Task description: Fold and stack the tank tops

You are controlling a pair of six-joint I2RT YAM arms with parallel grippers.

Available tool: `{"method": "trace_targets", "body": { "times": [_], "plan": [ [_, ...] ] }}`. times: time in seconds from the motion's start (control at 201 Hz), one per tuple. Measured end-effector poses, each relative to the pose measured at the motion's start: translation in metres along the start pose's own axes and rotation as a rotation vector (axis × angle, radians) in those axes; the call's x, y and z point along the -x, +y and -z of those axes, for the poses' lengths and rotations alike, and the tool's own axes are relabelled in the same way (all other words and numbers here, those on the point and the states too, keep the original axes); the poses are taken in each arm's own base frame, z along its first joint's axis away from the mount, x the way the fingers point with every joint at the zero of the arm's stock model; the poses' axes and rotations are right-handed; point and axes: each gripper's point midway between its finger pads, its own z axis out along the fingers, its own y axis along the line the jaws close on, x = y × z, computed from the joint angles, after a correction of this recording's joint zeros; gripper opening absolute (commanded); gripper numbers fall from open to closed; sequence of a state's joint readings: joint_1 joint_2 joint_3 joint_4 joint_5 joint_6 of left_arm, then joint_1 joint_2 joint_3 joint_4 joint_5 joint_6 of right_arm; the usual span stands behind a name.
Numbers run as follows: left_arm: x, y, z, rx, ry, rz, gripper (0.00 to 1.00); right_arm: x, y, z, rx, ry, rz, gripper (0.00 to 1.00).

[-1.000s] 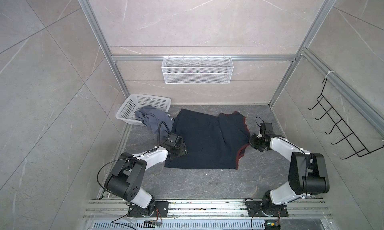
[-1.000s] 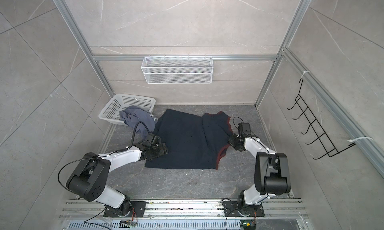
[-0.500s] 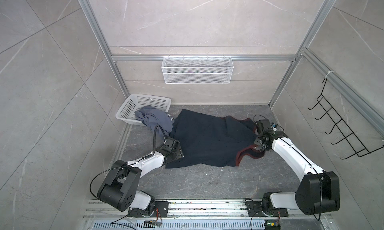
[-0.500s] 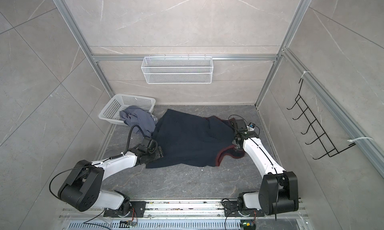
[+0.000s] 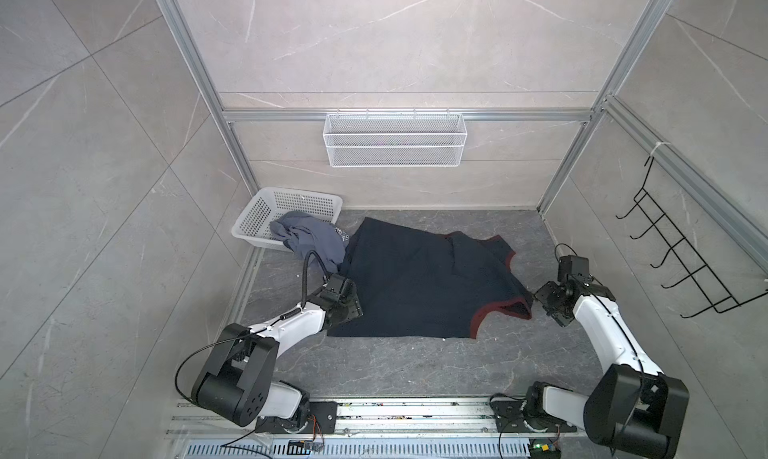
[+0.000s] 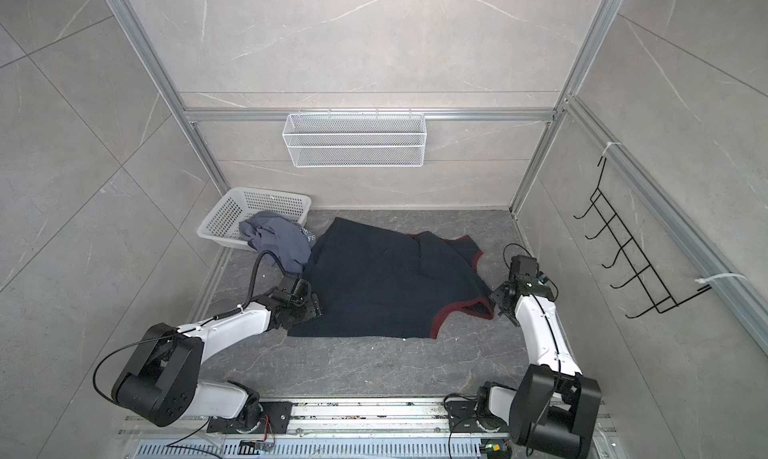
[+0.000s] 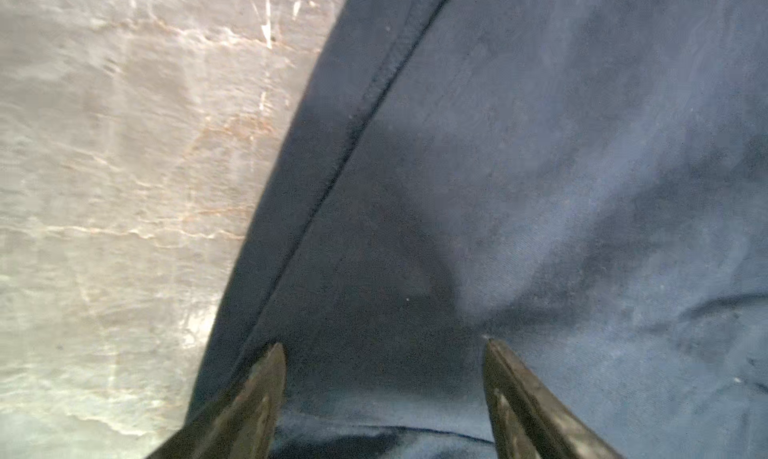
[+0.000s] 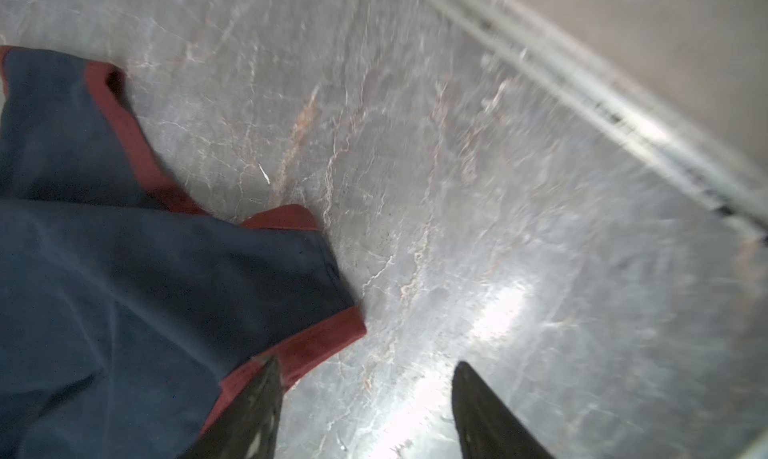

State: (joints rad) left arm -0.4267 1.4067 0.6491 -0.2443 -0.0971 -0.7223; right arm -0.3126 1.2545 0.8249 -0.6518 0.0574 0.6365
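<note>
A navy tank top [image 5: 419, 286] [image 6: 386, 282] with dark-red trim lies spread on the grey floor in both top views, its straps towards the right. A slate blue-grey tank top [image 5: 311, 239] [image 6: 276, 239] is crumpled, half spilling out of the basket. My left gripper [image 5: 353, 307] [image 6: 313, 305] [image 7: 384, 349] is open at the navy top's left edge, its fingers [image 7: 257, 394] apart over the cloth near the hem. My right gripper [image 5: 540, 301] [image 6: 496, 301] [image 8: 365, 365] is open beside the red-trimmed strap corner [image 8: 324, 344], with bare floor between its fingers.
A white perforated basket [image 5: 286, 212] sits at the back left corner. A wire mesh shelf [image 5: 395, 139] hangs on the back wall. A black hook rack [image 5: 685, 261] is on the right wall. A metal rail [image 8: 602, 99] runs along the floor's right edge.
My right gripper opened, let go of the red-trimmed strap and drew back to the right and front. The strap now lies flat nearer the front. The left gripper barely shifted.
</note>
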Motion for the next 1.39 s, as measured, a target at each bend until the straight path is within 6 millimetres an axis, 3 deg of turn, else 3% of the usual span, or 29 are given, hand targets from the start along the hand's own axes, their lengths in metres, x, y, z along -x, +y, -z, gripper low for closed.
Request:
{"method": "trace_targets", "body": {
  "times": [0.194, 0.324, 0.543, 0.722, 0.881, 0.946, 1.23, 1.334, 1.389],
  "plan": [
    [0.008, -0.023, 0.011, -0.079, 0.001, -0.028, 0.70, -0.023, 0.004, -0.043, 0.089, 0.167, -0.075, 0.62],
    [0.010, -0.034, 0.014, -0.115, -0.001, -0.047, 0.70, -0.030, 0.013, -0.056, 0.135, 0.217, -0.079, 0.56],
    [0.006, -0.030, 0.010, -0.103, 0.006, -0.055, 0.70, -0.032, 0.018, -0.067, 0.149, 0.240, -0.080, 0.45],
    [-0.007, -0.011, 0.002, -0.064, 0.033, -0.041, 0.70, -0.033, 0.025, -0.072, 0.132, 0.244, -0.038, 0.30],
    [-0.006, -0.002, -0.001, -0.047, 0.029, -0.020, 0.70, -0.034, 0.018, -0.074, 0.077, 0.228, -0.027, 0.12],
    [-0.004, -0.001, -0.001, -0.044, 0.026, -0.011, 0.70, -0.031, 0.011, -0.071, 0.040, 0.208, -0.034, 0.10],
    [-0.008, 0.017, 0.008, -0.011, 0.008, 0.042, 0.69, 0.010, -0.008, -0.029, -0.015, 0.037, -0.103, 0.00],
    [-0.012, 0.024, 0.017, 0.008, 0.008, 0.045, 0.67, 0.013, -0.013, -0.029, -0.034, 0.031, -0.117, 0.03],
    [-0.012, 0.025, 0.024, 0.002, 0.002, 0.048, 0.68, 0.012, -0.015, -0.030, -0.046, 0.038, -0.120, 0.15]
  ]
}}
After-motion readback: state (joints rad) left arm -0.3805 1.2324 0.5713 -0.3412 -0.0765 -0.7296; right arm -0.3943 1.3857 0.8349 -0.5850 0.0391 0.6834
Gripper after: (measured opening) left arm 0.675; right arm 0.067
